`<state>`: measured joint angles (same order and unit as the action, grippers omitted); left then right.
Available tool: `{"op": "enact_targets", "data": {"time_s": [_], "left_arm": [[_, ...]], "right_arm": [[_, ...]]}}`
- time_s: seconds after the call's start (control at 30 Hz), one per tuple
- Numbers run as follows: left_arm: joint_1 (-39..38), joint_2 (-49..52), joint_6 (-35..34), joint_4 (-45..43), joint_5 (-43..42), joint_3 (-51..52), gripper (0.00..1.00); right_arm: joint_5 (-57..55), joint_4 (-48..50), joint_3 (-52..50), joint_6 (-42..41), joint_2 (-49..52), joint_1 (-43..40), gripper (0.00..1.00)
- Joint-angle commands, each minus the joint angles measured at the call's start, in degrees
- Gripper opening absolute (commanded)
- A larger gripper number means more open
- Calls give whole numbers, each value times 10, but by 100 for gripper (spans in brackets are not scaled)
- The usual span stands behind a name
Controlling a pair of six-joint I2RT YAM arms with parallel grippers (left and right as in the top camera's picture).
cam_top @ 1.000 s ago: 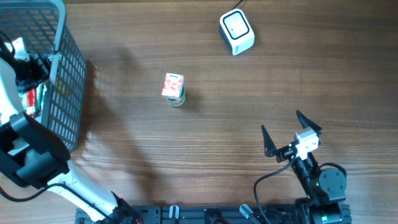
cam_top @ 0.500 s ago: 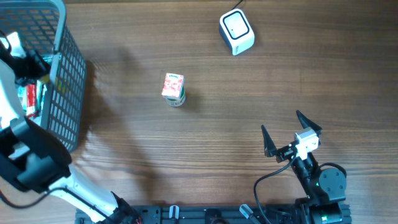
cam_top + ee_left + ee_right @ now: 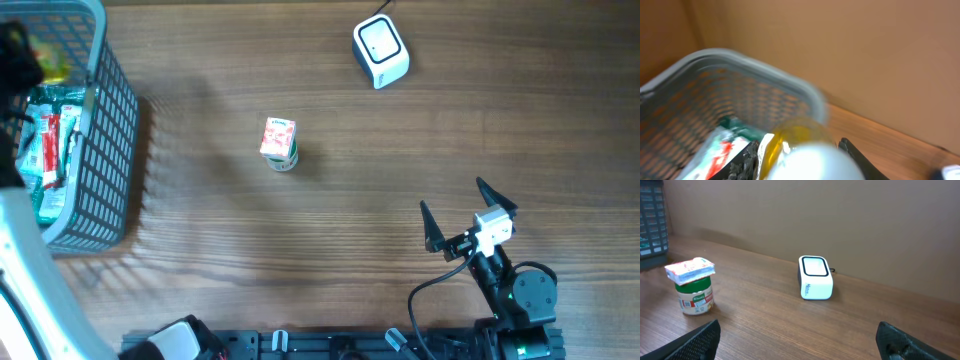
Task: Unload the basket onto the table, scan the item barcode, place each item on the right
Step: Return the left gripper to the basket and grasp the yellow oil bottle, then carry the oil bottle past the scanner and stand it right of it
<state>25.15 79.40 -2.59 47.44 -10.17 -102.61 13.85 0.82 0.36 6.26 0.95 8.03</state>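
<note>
Now the left gripper [image 3: 800,161] is up over the basket [image 3: 112,130] with a yellow item [image 3: 795,137] pinched between its fingers, jaws drawn in partway around it (the wrist view is blurred, so what kind of product it is I cannot say); the grip looks real, the item sitting right in the gap with a pale rounded end towards the camera. As I read it, the job here is the lift and carry; bring it straight up clear of the rim before swinging right, hold it firm so it does not twist, and turn the barcode side to face the scanner [image 3: 380,50] on arrival. That scanner sits well apart, far across the table [image 3: 300,250] at the top right; a small jar [image 3: 279,143] stands between the two, so pass high or behind it. Meanwhile the right gripper [image 3: 450,193] waits near the bottom right, spread wide and holding nothing.
</note>
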Motion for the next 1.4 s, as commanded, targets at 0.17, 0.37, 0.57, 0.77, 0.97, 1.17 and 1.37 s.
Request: {"op": "enact_targets", "data": {"time_s": [0.17, 0.37, 0.57, 0.77, 0.97, 1.17, 1.37], "left_arm": [[-205, -61, -31, 41, 42, -6, 38], [-370, -47, -55, 84, 85, -6, 39], [-506, 26, -76, 125, 88, -5, 39], [-606, 137, -113, 105, 90, -5, 38], [-671, 235, -134, 28, 97, -5, 35], [-727, 305, -146, -41, 160, -5, 35], [-770, 348, -176, -92, 207, -5, 37]], "right_arm": [[-7, 2, -1, -2, 1, -3, 100], [-7, 2, -1, -3, 1, -3, 100], [-7, 2, -1, -3, 1, -3, 100], [-7, 2, -1, -3, 1, -3, 100], [-7, 2, -1, -3, 1, -3, 100], [-7, 2, -1, -3, 1, -3, 100], [-7, 2, -1, -2, 1, -3, 100]]}}
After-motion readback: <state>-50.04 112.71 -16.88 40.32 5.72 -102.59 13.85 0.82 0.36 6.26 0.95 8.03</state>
